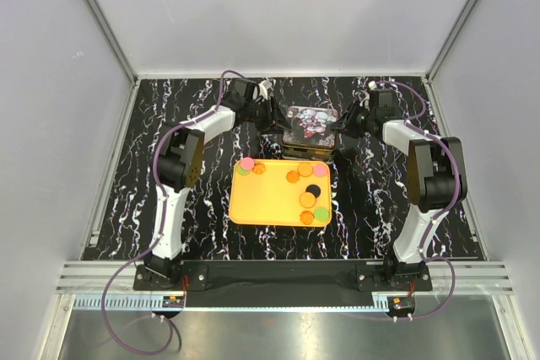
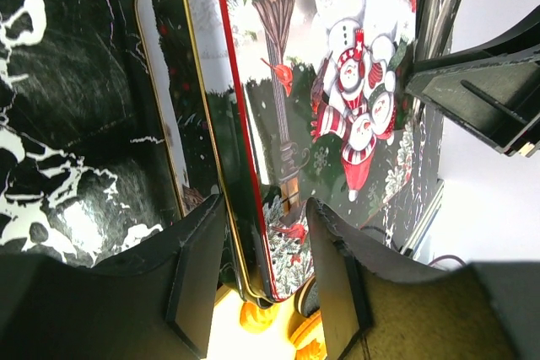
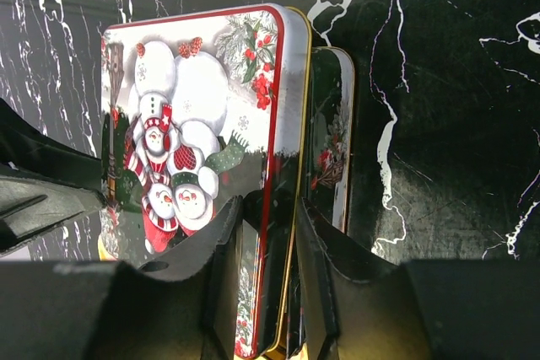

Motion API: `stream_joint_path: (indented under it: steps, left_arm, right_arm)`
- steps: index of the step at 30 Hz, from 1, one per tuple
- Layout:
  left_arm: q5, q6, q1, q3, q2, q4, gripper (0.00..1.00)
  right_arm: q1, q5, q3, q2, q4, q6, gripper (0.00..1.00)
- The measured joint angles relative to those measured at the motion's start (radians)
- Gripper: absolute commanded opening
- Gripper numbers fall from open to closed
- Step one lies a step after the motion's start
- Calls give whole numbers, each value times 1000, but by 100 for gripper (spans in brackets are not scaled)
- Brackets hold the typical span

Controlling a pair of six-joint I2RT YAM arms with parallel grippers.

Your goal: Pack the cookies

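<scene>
The cookies (image 1: 305,170) lie loose on the yellow-orange tray (image 1: 261,204): mostly orange discs, with pink, green and one black (image 1: 311,189). Behind the tray, a snowman-printed tin lid (image 1: 308,120) is held between both grippers over its tin base (image 1: 308,152). My left gripper (image 1: 274,124) grips the lid's left rim (image 2: 253,166) between its fingers (image 2: 198,267). My right gripper (image 1: 342,128) grips the right rim (image 3: 278,166). The base (image 3: 333,124) shows beyond the lid. Two orange cookies (image 2: 257,314) show below the lid in the left wrist view.
The black marbled tabletop (image 1: 152,200) lies around the tray. Grey walls enclose the back and sides. The arm bases stand on a rail (image 1: 278,274) at the near edge.
</scene>
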Motion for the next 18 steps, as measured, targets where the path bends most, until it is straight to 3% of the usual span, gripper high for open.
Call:
stream_joint_path:
  steps: [18]
  left_arm:
    - [-27,30,-17,-22,-41,-30,47]
  right_arm:
    - [4,6,-11,-11,-2,-12,35]
